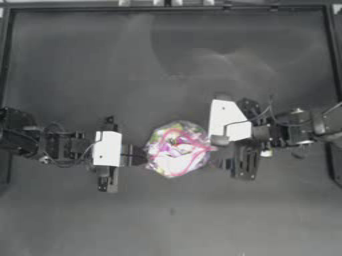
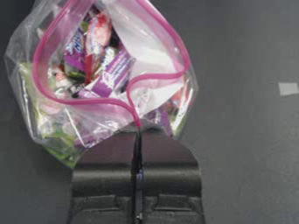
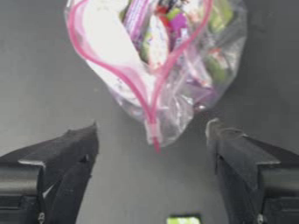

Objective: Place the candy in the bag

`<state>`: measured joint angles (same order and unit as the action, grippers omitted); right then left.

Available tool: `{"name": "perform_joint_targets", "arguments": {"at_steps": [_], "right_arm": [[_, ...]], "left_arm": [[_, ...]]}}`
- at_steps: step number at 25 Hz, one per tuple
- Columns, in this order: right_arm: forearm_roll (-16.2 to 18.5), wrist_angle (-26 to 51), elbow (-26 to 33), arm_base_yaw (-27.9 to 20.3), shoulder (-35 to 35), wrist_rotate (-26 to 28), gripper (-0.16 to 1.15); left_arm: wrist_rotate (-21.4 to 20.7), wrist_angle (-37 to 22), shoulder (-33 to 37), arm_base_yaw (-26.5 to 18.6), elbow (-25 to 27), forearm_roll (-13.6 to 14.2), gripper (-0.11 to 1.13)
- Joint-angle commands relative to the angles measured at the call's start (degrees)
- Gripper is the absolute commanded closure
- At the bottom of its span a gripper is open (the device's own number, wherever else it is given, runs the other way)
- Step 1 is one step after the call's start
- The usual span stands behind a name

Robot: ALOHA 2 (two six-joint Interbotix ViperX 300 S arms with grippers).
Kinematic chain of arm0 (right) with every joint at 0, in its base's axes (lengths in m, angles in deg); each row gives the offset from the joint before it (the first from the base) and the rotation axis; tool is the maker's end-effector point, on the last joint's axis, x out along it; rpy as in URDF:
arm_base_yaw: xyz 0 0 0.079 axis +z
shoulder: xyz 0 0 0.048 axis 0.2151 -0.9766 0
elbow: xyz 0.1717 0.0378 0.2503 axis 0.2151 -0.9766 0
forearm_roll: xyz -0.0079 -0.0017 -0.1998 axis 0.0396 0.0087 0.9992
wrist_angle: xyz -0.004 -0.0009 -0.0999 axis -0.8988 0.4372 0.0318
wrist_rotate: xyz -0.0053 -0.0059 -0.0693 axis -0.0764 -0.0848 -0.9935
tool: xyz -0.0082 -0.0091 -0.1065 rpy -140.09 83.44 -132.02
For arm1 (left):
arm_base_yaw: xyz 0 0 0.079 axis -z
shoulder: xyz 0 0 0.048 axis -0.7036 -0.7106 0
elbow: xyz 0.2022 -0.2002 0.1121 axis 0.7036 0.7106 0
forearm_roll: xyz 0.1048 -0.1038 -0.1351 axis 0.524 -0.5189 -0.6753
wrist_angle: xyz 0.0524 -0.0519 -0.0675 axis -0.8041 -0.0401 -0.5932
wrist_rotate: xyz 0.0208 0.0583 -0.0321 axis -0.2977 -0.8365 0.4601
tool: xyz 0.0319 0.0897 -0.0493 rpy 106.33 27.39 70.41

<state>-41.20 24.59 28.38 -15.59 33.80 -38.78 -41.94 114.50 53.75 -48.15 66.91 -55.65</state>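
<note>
The bag (image 1: 177, 149) is a clear pouch with a pink strip and colourful sweets inside, sitting at the table's middle. My left gripper (image 1: 137, 155) is at the bag's left side. In the left wrist view the left gripper (image 2: 139, 135) is shut on the pink strip of the bag (image 2: 105, 74), whose mouth gapes open. My right gripper (image 1: 215, 142) is just right of the bag. In the right wrist view the right gripper (image 3: 152, 131) stands open with the corner of the bag (image 3: 158, 57) between its fingertips, untouched. The candy (image 3: 182, 220), small and yellow-green, lies on the table below this gripper, partly cut off.
The dark table (image 1: 167, 65) has a raised rim along its far side and both ends. A small white mark (image 2: 288, 89) sits on the table to the right of the bag in the left wrist view.
</note>
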Motion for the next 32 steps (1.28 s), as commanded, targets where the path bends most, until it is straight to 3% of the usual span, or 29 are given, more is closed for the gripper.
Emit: {"name": "perform_joint_targets", "arguments": {"at_steps": [1, 5, 9, 16, 32], "right_arm": [[1.32, 5.27, 1.23, -0.26, 3.34, -0.09, 0.00], [1.23, 11.16, 0.53, -1.14, 4.22, -0.26, -0.01], [0.70, 11.95, -1.14, -2.20, 4.22, 0.18, 0.00], [-2.90, 7.56, -6.42, -3.96, 4.22, 1.58, 0.00], [-2.81, 2.81, -12.83, -4.13, 4.22, 7.73, 0.00]], "left_arm": [[0.09, 0.09, 1.58, 0.00, -0.97, 0.00, 0.93], [0.09, 0.09, 1.41, 0.00, -0.97, -0.09, 0.93], [0.09, 0.18, 1.23, 0.00, -0.97, 0.00, 0.93], [0.09, 0.18, 1.23, 0.09, -0.97, -0.09, 0.93], [0.00, 0.26, 1.23, 0.09, -0.97, 0.00, 0.93]]}}
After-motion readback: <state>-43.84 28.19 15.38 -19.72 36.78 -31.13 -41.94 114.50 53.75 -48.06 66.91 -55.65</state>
